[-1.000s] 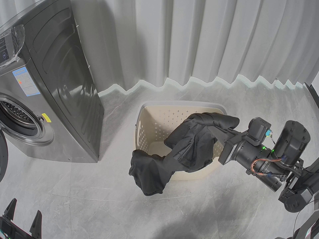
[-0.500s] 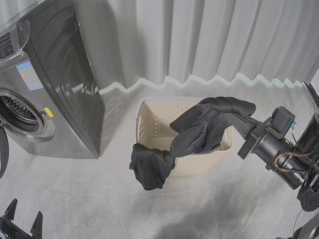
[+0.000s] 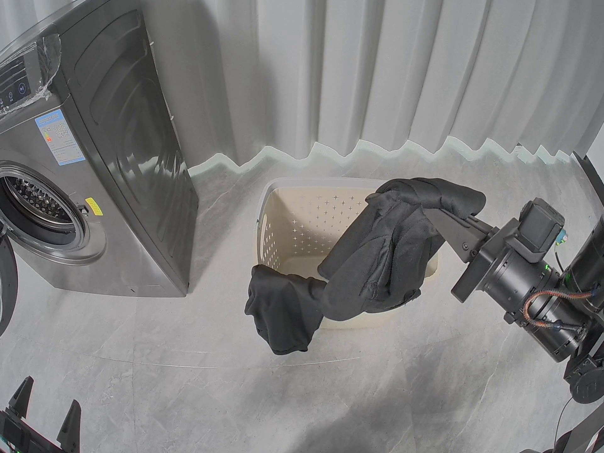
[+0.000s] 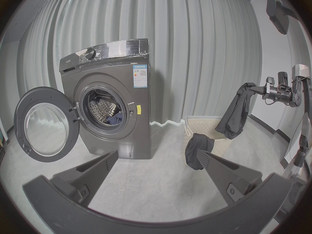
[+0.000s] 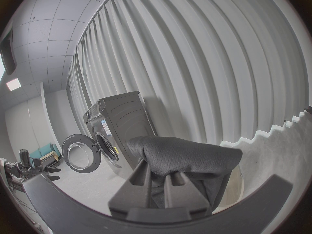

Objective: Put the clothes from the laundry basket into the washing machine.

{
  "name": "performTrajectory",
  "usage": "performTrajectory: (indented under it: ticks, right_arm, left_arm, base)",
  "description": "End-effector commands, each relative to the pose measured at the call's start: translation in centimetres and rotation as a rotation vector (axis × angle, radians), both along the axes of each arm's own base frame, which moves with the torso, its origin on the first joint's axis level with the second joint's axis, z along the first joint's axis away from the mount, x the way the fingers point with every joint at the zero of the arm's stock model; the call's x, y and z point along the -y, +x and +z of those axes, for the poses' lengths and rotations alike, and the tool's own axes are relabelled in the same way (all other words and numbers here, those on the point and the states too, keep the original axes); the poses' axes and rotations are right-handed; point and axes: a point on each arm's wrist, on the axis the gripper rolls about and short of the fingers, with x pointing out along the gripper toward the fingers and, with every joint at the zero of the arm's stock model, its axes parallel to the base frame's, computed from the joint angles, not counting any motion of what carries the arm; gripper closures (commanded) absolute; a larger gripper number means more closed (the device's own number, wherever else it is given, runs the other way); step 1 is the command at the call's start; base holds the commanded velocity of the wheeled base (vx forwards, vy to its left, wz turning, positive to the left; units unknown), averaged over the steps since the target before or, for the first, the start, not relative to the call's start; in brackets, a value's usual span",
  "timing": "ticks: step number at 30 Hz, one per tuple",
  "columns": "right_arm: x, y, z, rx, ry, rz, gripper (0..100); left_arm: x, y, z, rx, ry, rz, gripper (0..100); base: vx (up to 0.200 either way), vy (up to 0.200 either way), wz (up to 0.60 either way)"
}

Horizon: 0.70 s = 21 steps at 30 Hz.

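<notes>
My right gripper (image 3: pixel 440 214) is shut on a black garment (image 3: pixel 384 253) and holds it in the air above the cream laundry basket (image 3: pixel 272 204). The cloth hangs down from the closed fingers (image 5: pixel 143 179). A second black bundle (image 3: pixel 283 313) droops over the basket's front left rim; I cannot tell if it is joined to the held garment. The grey washing machine (image 3: pixel 119 158) stands at the left with its round door (image 4: pixel 45 124) swung open and some dark clothing in the drum (image 4: pixel 113 117). My left gripper (image 3: pixel 45 407) is open, low at the near left, far from the basket.
A pleated white curtain (image 3: pixel 390 64) runs along the back behind the basket and the machine. Bare grey floor (image 3: pixel 207 385) lies between the basket, the machine and my left gripper. The open door juts out in front of the machine.
My right gripper has risen and drawn back to the right, lifting the black garment higher out of the basket. The head view has shifted slightly. The left gripper has moved a little way at the same height.
</notes>
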Motion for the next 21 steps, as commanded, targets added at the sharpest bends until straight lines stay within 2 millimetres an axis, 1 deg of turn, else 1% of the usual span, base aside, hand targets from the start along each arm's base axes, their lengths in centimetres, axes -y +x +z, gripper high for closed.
performTrajectory:
  ticks: [1, 8, 14, 21]
  right_arm:
    - [-0.33, 0.32, -0.14, -0.004, -0.003, 0.001, 100]
    - [-0.56, 0.52, 0.55, 0.015, 0.020, 0.001, 100]
    - [-0.86, 0.62, 0.35, 0.013, 0.018, 0.007, 100]
    - [-1.30, 0.11, 0.28, 0.022, 0.029, 0.036, 100]
  left_arm:
    - [0.00, 0.03, -0.43, -0.005, -0.003, 0.001, 0]
    - [0.00, 0.03, -0.43, -0.005, -0.004, 0.002, 0]
    - [0.00, 0.03, -0.43, -0.005, -0.001, 0.002, 0]
    - [0.00, 0.03, -0.43, -0.005, -0.001, 0.002, 0]
  base:
    - [0.000, 0.200, 0.00]
    - [0.000, 0.200, 0.00]
    - [0.000, 0.200, 0.00]
    - [0.000, 0.200, 0.00]
